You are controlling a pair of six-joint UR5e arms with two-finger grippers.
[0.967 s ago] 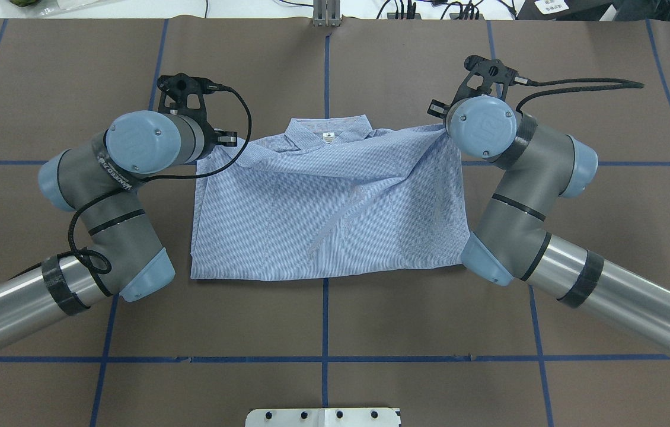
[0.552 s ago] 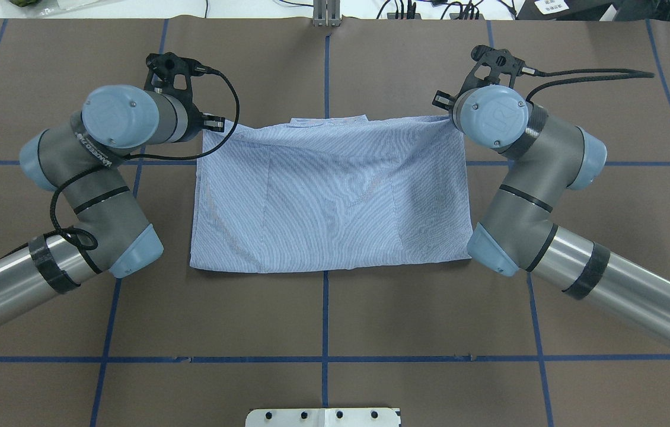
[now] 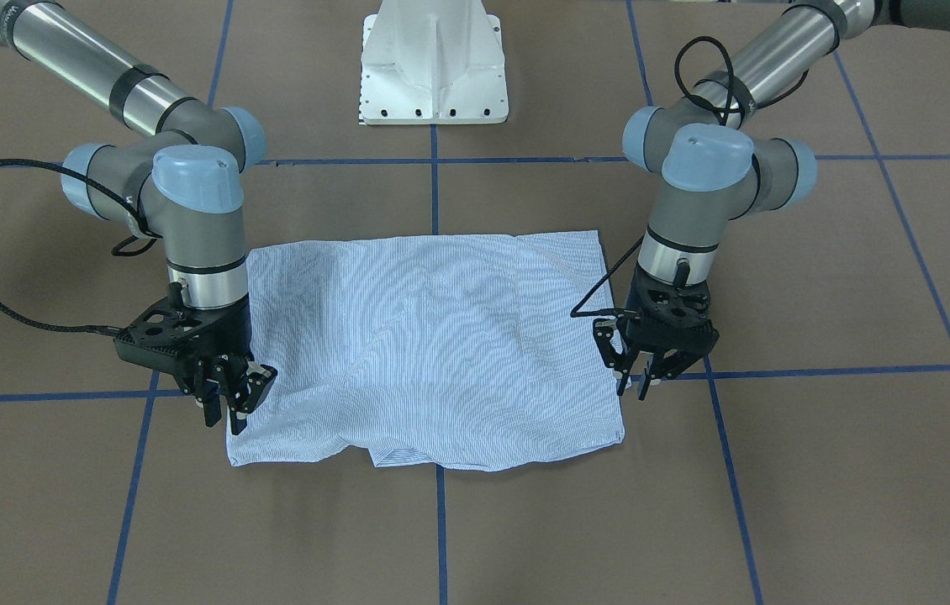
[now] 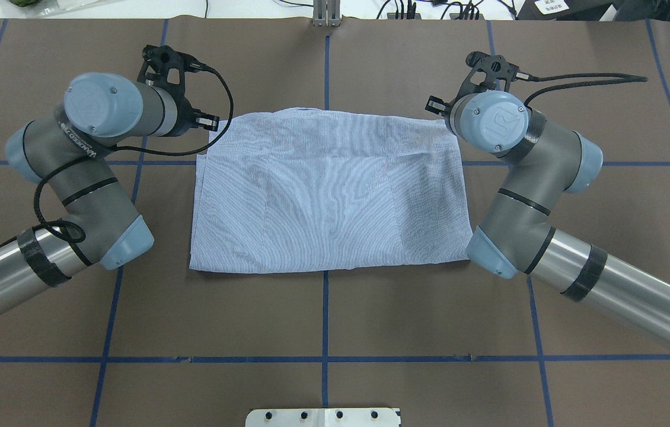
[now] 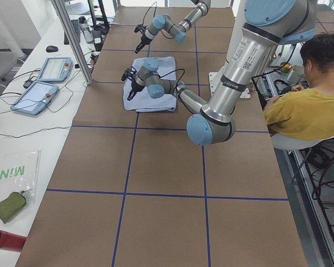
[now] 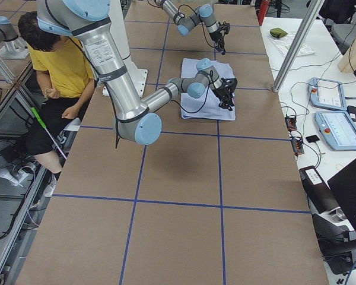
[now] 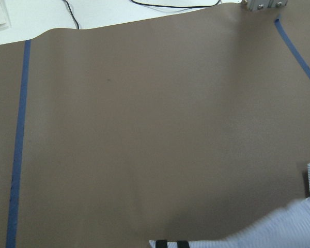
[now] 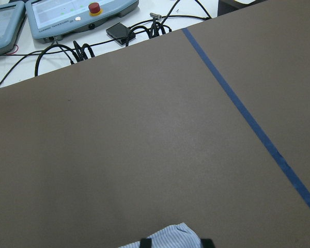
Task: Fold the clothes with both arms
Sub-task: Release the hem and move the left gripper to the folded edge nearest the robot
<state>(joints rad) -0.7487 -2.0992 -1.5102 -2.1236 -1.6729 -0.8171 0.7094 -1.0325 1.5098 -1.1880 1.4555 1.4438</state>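
The shirt lay folded in half. The left gripper was opening at one far corner; the right gripper had its fingers apart around the other. Narrower folds probably remained.

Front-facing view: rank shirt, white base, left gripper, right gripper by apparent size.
1. shirt
2. white base, though its top is cut off by the frame
3. left gripper and right gripper: they look about alike, so not ranked
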